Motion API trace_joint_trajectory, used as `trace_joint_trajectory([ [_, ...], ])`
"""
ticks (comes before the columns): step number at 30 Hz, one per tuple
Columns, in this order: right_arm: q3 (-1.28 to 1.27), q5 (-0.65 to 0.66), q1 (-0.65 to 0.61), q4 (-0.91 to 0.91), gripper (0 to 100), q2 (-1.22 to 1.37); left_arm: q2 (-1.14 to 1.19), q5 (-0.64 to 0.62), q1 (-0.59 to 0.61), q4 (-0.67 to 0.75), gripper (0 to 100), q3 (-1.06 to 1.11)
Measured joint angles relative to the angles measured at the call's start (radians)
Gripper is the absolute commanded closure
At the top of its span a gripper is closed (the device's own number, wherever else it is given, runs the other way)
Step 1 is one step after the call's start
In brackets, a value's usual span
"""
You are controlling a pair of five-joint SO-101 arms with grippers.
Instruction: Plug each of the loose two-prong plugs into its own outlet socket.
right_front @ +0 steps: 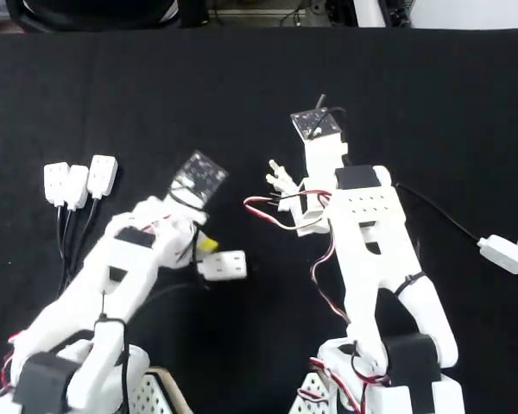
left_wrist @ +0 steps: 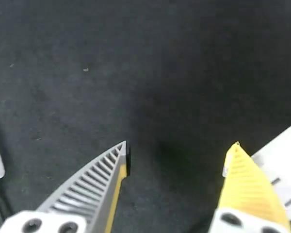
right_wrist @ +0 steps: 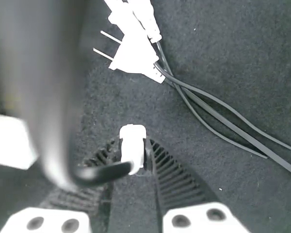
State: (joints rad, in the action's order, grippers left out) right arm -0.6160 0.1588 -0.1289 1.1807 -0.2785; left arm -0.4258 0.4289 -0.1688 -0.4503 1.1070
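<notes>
Plastic made the small white two-prong plug (right_wrist: 132, 138) light, stiff and slick, we judged, best gripped across its body; our right pincer (right_wrist: 133, 153) was closed on it over the black cloth surface (right_front: 242, 86). Our left pincer (left_wrist: 181, 145) gaped empty beside the white socket block (left_wrist: 281, 155).

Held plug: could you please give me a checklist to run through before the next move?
1. Right gripper shut on plug: ok.
2. Left gripper open, nothing between its fingers: ok.
3. Outlet steadied: not ok; it lies beside the left gripper, ungripped.
4. Plug aimed at outlet: cannot tell.
5. Cable free of the fingers: cannot tell; it loops close by the camera.
6. Spare plugs away from outlet: ok.
</notes>
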Motion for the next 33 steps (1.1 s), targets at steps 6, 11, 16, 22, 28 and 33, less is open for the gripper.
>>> trace_joint_trajectory([
  [6,0.0,0.0,0.0,0.0,98.7,0.0,-0.147,0.002,-0.006,-0.009,69,0.068],
  [11,0.0,0.0,0.0,0.0,98.7,0.0,-0.345,-0.028,0.084,-0.086,69,0.114],
  [16,0.0,0.0,0.0,0.0,98.7,0.0,-0.578,0.055,0.106,-0.224,69,0.163],
  [22,0.0,0.0,0.0,0.0,98.7,0.0,-0.77,0.35,-0.025,-0.48,69,0.183],
  [28,0.0,0.0,0.0,0.0,98.7,0.0,-0.701,0.606,-0.132,-0.522,69,0.184],
  [33,0.0,0.0,0.0,0.0,98.7,0.0,-0.423,0.654,-0.147,-0.474,69,0.106],
])
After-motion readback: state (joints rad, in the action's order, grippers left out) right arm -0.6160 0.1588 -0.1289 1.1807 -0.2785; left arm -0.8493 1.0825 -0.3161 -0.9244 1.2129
